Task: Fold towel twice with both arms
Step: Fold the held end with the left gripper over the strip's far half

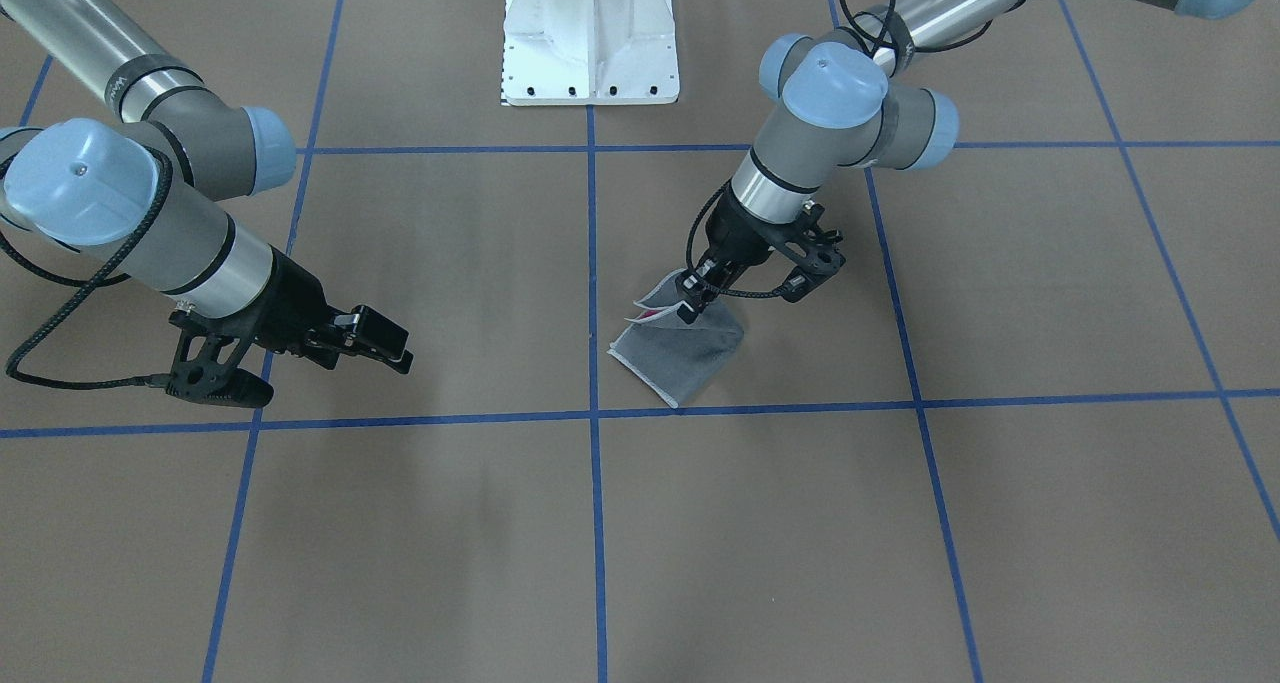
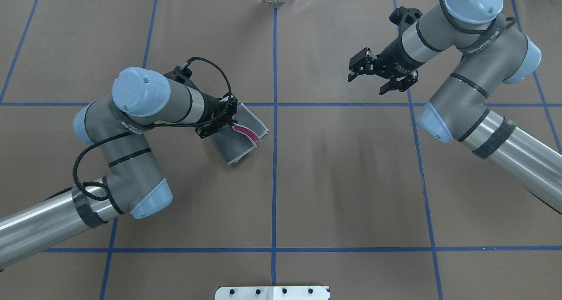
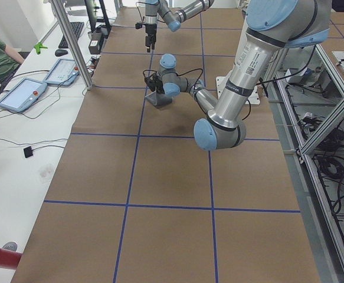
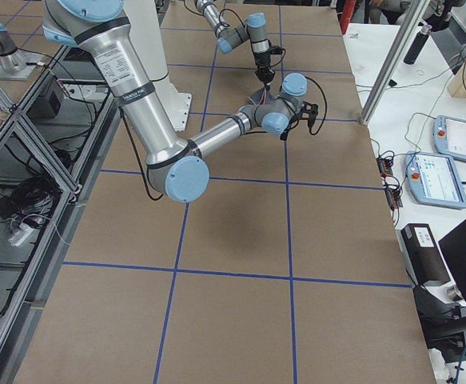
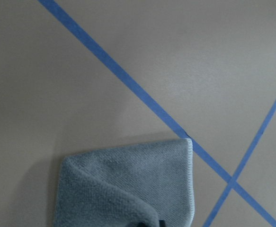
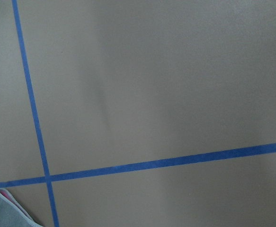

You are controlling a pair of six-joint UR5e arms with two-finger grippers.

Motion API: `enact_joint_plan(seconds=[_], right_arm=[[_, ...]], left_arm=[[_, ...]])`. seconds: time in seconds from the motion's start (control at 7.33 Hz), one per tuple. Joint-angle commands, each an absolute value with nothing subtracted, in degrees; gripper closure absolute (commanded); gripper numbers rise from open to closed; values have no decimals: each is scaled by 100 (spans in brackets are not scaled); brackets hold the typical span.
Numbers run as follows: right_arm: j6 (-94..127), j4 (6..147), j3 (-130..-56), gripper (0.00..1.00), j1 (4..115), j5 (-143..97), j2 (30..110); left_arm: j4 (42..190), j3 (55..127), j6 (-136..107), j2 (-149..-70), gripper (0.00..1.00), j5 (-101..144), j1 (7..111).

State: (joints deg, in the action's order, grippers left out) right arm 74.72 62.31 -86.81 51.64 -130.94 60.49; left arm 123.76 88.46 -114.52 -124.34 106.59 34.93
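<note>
The left gripper point(image 1: 692, 301) is seen clamped on a raised edge of the towel point(image 1: 685, 363). Its jaws are drawn together over the lifted layers, where a sliver of pink is exposed between light grey hems. The rest of the towel is laid folded on the table point(image 2: 342, 186) with the dark grey face up. In the overhead view it is found at about 8 o'clock from the nearest crossing of the blue tape lines point(image 2: 275, 181), with one corner brought up to the line on its 12 o'clock side. The left arm point(image 2: 131, 159) is bent steeply down over it. The right gripper point(image 2: 363, 81) is held above the table with its jaws apart, at about 2 o'clock from the towel in the overhead view and well apart from it. The white pedestal point(image 1: 590, 33) is seen at the 6 o'clock edge of that view.
</note>
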Motion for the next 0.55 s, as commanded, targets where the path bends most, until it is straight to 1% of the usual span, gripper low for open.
enact_joint_plan(seconds=[0.0,0.41], right_arm=[[7479,6152,-8613,0,5159,-13087,6047],[7479,6152,-8605,0,5150,-13087,6038]], left_arm=[[12401,8307,-11663,-12893,100,10661,3507],[12410,7991,-11680,-12867,100,10652,3743]])
